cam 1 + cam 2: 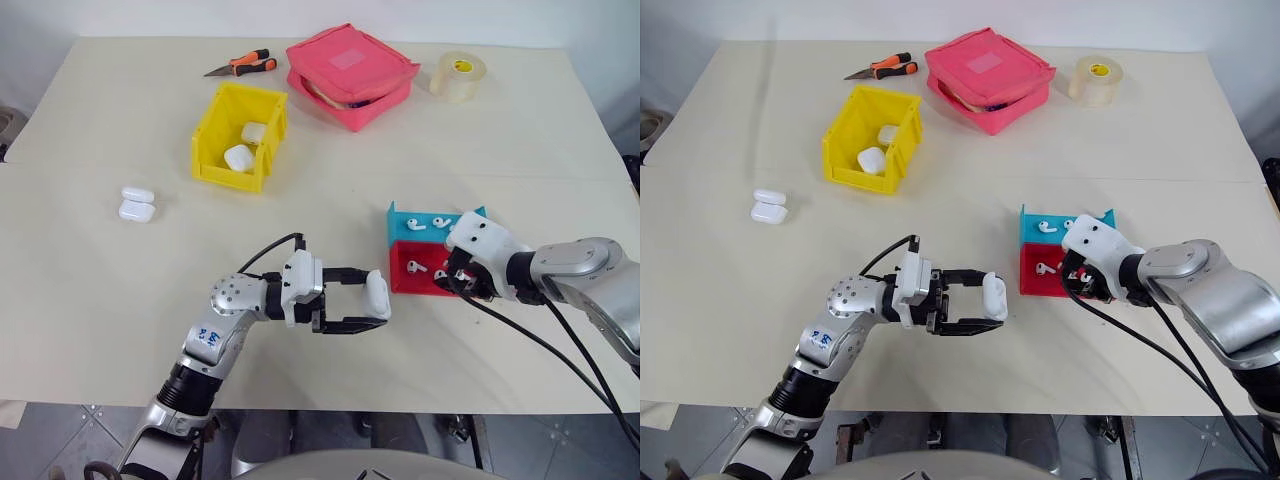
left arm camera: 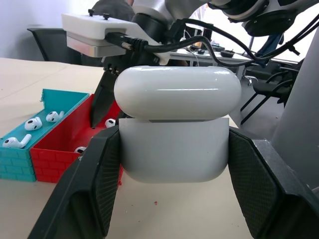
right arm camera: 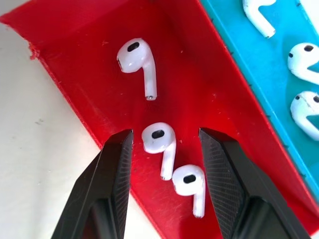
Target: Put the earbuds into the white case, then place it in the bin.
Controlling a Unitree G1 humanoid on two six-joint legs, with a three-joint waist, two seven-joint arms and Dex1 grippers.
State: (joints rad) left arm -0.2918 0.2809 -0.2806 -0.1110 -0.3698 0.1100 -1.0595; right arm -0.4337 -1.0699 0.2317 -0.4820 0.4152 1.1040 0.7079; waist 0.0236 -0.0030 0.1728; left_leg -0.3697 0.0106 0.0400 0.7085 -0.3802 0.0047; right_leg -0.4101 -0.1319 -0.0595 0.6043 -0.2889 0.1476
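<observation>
My left gripper point(image 1: 375, 302) is shut on the white case point(image 1: 378, 296), held level well above the table near the front edge. In the left wrist view the white case point(image 2: 174, 149) sits between both fingers with its lid ajar. My right gripper point(image 1: 462, 283) reaches down into the red tray point(image 1: 403, 283), open. Its fingers point(image 3: 112, 169) straddle one of the earbuds point(image 3: 158, 142); a second earbud point(image 3: 189, 181) lies beside it and a third point(image 3: 137, 57) further in. The yellow bin point(image 1: 228, 178) stands at the back left with two cases point(image 1: 239, 158) inside.
A blue tray point(image 1: 405, 213) with more earbuds point(image 3: 304, 57) adjoins the red one. One spare case lies on the table at left. A pink pouch point(image 1: 350, 72), a tape roll point(image 1: 459, 76) and an orange-handled tool point(image 1: 243, 66) lie along the far edge.
</observation>
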